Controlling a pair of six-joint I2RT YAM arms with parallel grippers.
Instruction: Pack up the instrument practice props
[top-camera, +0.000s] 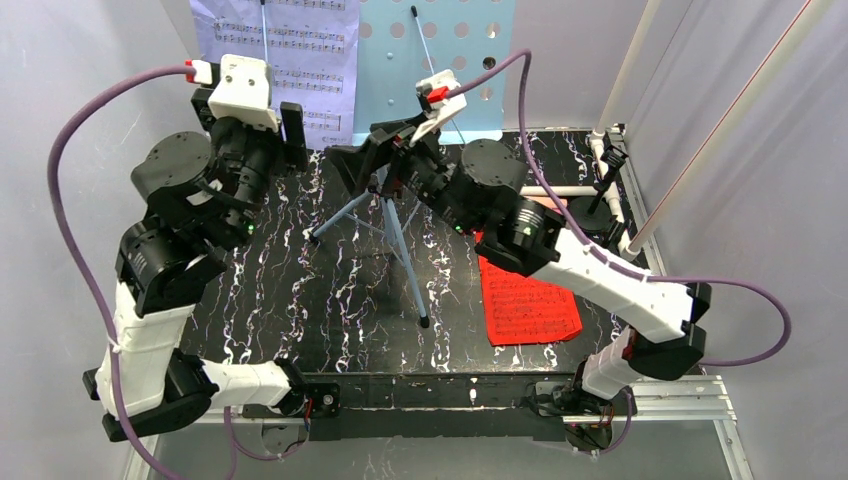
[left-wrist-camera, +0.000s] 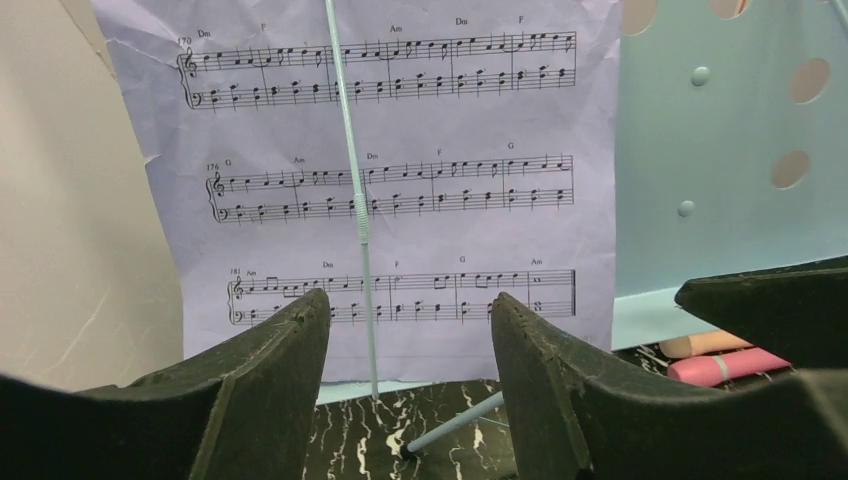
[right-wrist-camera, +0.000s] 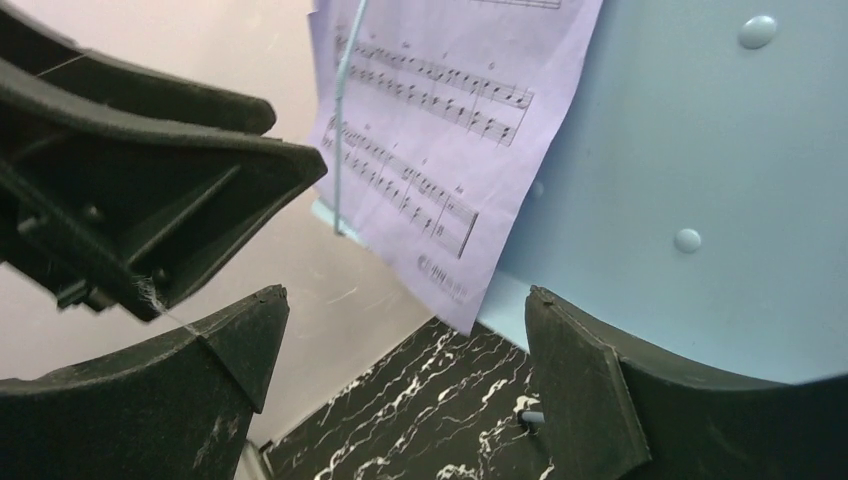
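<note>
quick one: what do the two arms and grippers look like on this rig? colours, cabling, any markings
The left arm and right arm alternate white link shells with black cylindrical joint housings. A purple cable loops along each to a white wrist camera box with a red plug. The left gripper and right gripper have matte black wedge-shaped fingers. No readable markings.

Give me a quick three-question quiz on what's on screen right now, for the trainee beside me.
1. True or false: the red sheet-music page lies flat on the table.
2. The left gripper faces: A) lavender sheet-music page, B) guitar, C) drum?
3. Is the right gripper open or shut?
Key: 1 true; 2 A; 3 open.
</note>
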